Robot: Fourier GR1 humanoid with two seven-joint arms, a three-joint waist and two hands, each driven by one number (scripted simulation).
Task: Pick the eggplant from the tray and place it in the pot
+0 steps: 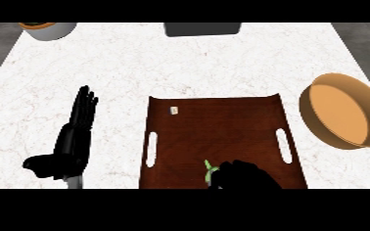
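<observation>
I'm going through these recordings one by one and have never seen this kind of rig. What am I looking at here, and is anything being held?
This is one view from the robot's head, looking steeply down at a white marbled counter. The left robot hand rests open at the left, fingers straight. The right robot hand is low over the brown tray, fingers curled round something with a green stem, apparently the eggplant; most of it is hidden. The orange-brown pot waits at the right. At the far edge stand a grey container and a dark block. A small pale tag lies on the tray.
</observation>
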